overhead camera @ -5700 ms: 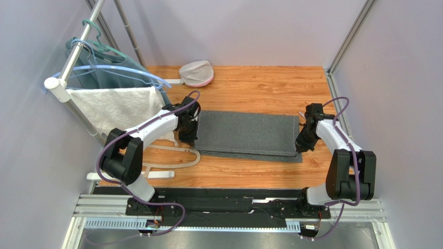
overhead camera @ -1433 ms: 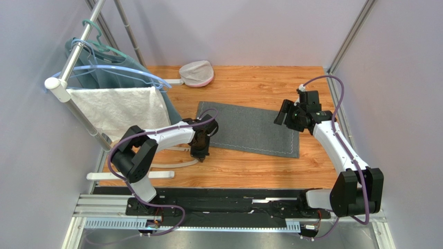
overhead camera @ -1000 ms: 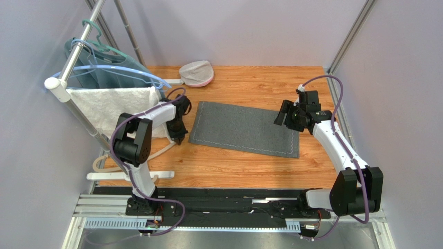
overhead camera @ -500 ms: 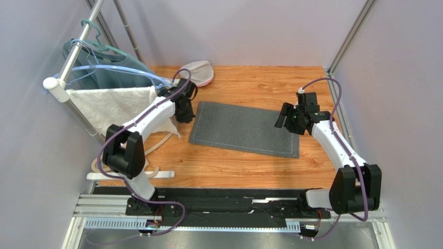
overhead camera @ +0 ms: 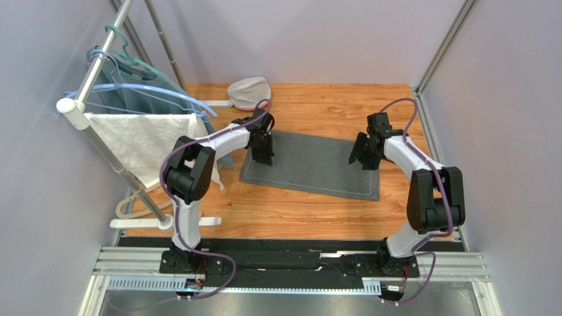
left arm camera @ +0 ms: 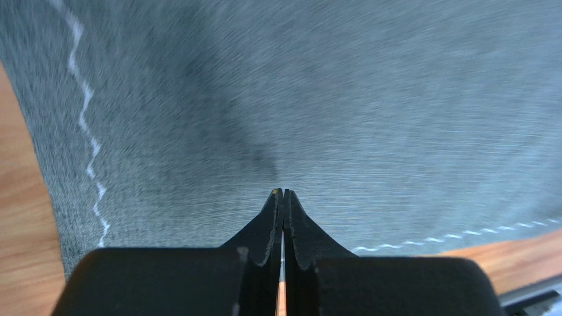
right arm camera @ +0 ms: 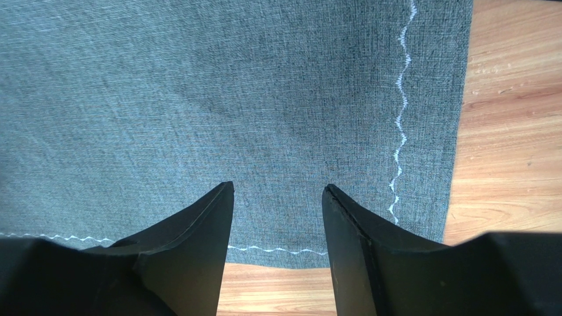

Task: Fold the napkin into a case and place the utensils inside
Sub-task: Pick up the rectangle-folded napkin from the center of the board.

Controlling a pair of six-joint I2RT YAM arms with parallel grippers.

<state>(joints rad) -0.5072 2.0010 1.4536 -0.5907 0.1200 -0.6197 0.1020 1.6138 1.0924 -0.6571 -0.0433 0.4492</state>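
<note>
Grey napkin (overhead camera: pixel 310 166) lies flat on tabletop (overhead camera: pixel 316 105) — no case formed, no utensils in view. My left claw (left arm camera: pixel 283 192) pinched empty; right claw (right arm camera: pixel 277 187) parted, empty.

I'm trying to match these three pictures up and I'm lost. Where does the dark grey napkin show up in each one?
Top external: the napkin lies flat in the middle of the table.
Left wrist: napkin fills most of the picture; table at the left and lower right.
Right wrist: napkin fills the upper left; table along the right and bottom.
Shared landmark: the pale zigzag stitching near its edges.
</note>
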